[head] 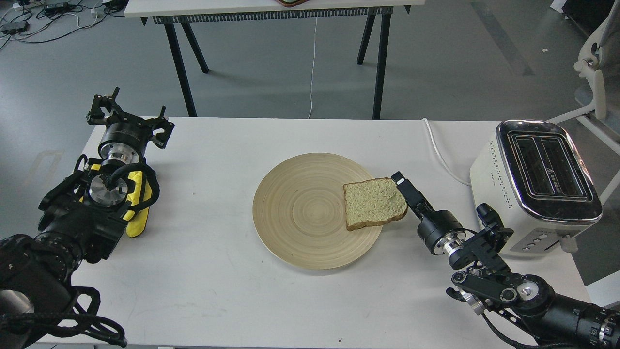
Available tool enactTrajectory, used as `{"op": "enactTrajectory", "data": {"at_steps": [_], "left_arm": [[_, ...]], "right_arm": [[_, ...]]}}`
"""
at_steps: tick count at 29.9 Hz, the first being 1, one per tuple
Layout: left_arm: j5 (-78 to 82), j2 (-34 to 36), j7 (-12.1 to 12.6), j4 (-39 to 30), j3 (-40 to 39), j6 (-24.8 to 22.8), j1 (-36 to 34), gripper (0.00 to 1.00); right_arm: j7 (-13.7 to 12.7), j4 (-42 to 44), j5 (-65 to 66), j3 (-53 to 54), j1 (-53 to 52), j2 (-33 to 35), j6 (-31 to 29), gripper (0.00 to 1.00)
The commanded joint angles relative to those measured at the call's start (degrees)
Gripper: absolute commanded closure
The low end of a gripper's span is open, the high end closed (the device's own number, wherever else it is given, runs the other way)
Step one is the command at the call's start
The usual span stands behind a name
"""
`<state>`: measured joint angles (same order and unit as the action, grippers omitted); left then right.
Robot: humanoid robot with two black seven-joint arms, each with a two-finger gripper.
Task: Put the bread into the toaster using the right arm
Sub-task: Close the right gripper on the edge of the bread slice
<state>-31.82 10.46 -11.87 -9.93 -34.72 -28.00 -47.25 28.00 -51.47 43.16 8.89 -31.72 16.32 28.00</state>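
The bread [375, 202] is a tan slice with brown crust, lying flat on the right edge of a round wooden plate [300, 213] and overhanging its rim a little. The cream-white toaster [537, 182] with a chrome top stands at the table's right edge, both slots empty. My right gripper [400, 180] reaches in low from the lower right, and its tip is at the bread's right crust. Its fingers show as one dark bar, so I cannot tell whether it is open or touching. My left gripper [131, 116] rests at the table's far left, jaws spread and empty.
A yellow cloth [136, 203] lies under my left arm. The toaster's white cord [443, 155] runs across the table behind my right gripper and off the back edge. Another table's black legs [184, 63] stand behind, and a white chair [598, 63] stands at the far right.
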Motion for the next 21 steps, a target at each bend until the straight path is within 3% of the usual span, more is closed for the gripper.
{"op": "enactTrajectory", "data": {"at_steps": [1,7,13,16,21], "left_arm": [[0.00,0.00,0.00,0.00,0.00,0.00,-0.03,0.00],[0.00,0.00,0.00,0.00,0.00,0.00,-0.03,0.00],[0.00,0.00,0.00,0.00,0.00,0.00,-0.03,0.00],[0.00,0.00,0.00,0.00,0.00,0.00,0.05,0.00],[0.00,0.00,0.00,0.00,0.00,0.00,-0.03,0.00]], "right_arm": [[0.00,0.23,0.17,-0.45,-0.01,-0.67,0.00,0.30],[0.00,1.46,-0.01,-3.79,-0.18,-0.94,0.00,0.51],[0.00,1.38,-0.10,-4.14,-0.09,-0.85,0.00,0.63],[0.00,1.46,-0.27,-3.97,-0.18,-0.85,0.00,0.79],[0.00,1.29,-0.45,-3.97,-0.53,-0.76,0.00,0.87]]}}
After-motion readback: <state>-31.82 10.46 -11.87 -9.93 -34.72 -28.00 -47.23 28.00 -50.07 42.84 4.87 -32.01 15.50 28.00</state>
